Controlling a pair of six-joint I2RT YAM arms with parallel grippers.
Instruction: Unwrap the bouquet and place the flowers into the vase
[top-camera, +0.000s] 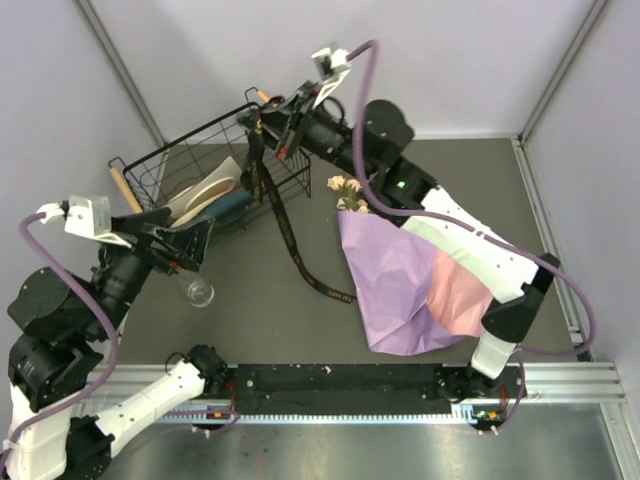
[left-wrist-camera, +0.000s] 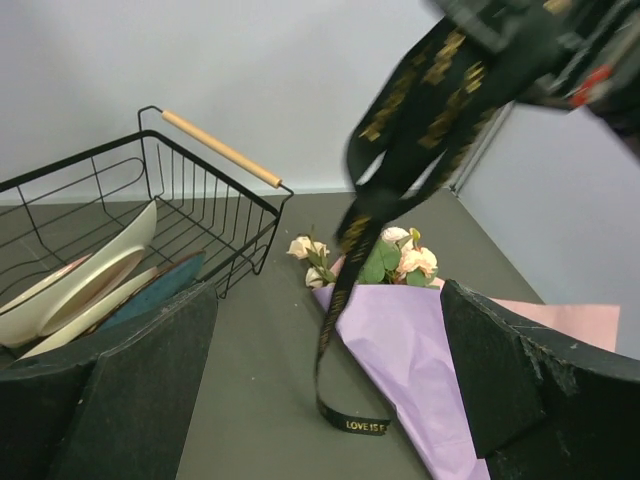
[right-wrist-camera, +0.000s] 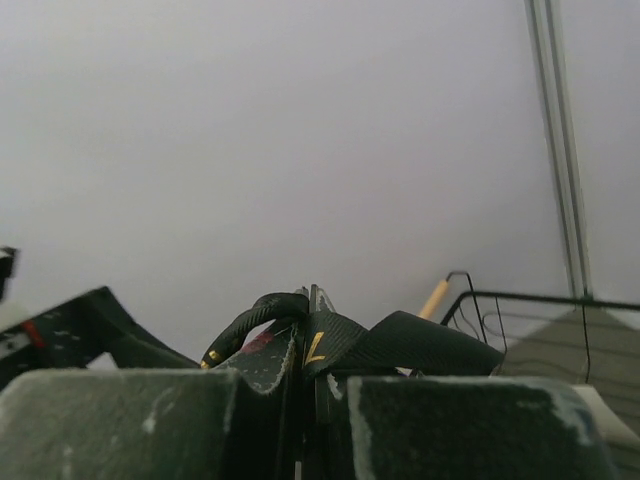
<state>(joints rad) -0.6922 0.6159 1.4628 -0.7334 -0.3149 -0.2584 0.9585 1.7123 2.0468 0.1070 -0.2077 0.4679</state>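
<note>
Top external view showed the bouquet (top-camera: 395, 285) lying on the tabletop, below and to the wrist side of the right end effector (top-camera: 262, 125). Its long axis ran diagonally, with the blooms pointing toward that end effector, which was pinching the black ribbon (top-camera: 290, 235). If the ribbon's tail snagged the paper, a pull could drag the bouquet. The left end effector (top-camera: 203, 243), spread and empty, hovered near the vase (top-camera: 199, 292) and could topple it.

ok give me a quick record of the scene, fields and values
right gripper: shut on ribbon, raised near basket
left gripper: open, empty, beside vase
ribbon: hanging, lower end on table by purple paper
bouquet: lying on table, flowers poking from paper's far end
vase: upright, no flowers in it
</note>
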